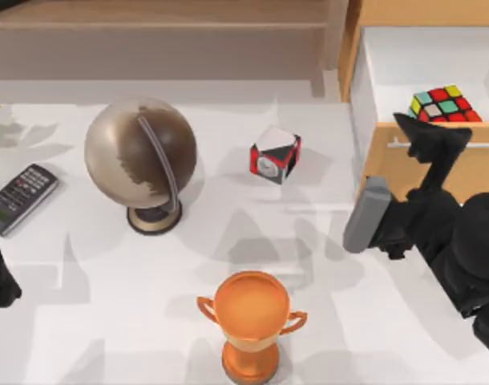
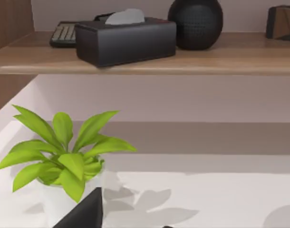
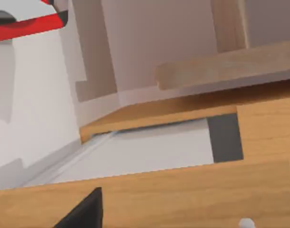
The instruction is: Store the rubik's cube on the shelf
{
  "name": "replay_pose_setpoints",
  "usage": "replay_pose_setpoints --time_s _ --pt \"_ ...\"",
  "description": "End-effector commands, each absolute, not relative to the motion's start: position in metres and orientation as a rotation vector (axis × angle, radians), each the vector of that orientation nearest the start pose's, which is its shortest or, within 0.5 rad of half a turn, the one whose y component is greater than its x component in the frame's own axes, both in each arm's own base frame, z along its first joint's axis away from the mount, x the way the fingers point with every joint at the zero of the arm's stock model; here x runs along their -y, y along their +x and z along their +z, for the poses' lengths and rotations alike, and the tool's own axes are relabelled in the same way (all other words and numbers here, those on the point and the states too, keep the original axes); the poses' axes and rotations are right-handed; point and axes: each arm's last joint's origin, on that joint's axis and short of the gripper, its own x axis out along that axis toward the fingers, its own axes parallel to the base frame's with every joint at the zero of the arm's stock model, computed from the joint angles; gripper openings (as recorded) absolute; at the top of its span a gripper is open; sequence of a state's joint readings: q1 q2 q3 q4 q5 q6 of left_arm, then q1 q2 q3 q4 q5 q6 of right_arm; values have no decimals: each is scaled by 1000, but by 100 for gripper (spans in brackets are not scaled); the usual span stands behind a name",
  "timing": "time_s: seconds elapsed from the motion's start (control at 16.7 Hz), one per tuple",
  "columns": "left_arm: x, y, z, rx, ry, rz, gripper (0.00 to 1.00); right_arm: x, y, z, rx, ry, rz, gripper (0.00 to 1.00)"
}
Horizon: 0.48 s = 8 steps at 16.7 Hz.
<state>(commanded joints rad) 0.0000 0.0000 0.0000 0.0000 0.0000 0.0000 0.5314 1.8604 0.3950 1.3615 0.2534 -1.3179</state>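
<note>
Two arms share this table, and from the top view the right gripper (image 1: pixel 425 136) is the one at work — poised at the front panel of the open drawer (image 1: pixel 373 96) on the table's right, just beside the rubik's cube (image 1: pixel 445 105) that lies inside it against that front panel. The cube sits rotated, one corner towards the gripper and its sticker grid facing up; being a cube, it has no long axis to line up with. The left gripper (image 1: pixel 0 281) is parked at the table's left edge near the remote control (image 1: pixel 22 197). The shelf (image 1: pixel 156 24) runs along the back, its right end close to the drawer.

The left wrist view looks over a potted plant (image 2: pixel 64 161) to the shelf board (image 2: pixel 149 59), which carries a tissue box (image 2: pixel 126 40) and a dark round vase (image 2: pixel 196 23); bare board lies between the vase and a dark object to the right.

The right wrist view shows the drawer's front panel (image 3: pixel 183 190) and white floor. I cannot tell how either gripper's jaws stand.

To do this well, I judge the right gripper should come down over the cube with its fingers square to two opposite flat faces rather than across corners — then lift clear of the drawer wall before travelling.
</note>
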Motion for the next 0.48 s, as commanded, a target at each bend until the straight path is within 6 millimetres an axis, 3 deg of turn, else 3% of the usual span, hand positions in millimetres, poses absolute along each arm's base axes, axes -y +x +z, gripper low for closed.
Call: replay_pose_setpoints --time_s 0.24,0.48 --pt "1 106 160 0 0 0 100 -173 282 128 35 -1201 473 100" --pt "1 106 160 0 0 0 100 -188 332 157 -193 -1033 564 100"
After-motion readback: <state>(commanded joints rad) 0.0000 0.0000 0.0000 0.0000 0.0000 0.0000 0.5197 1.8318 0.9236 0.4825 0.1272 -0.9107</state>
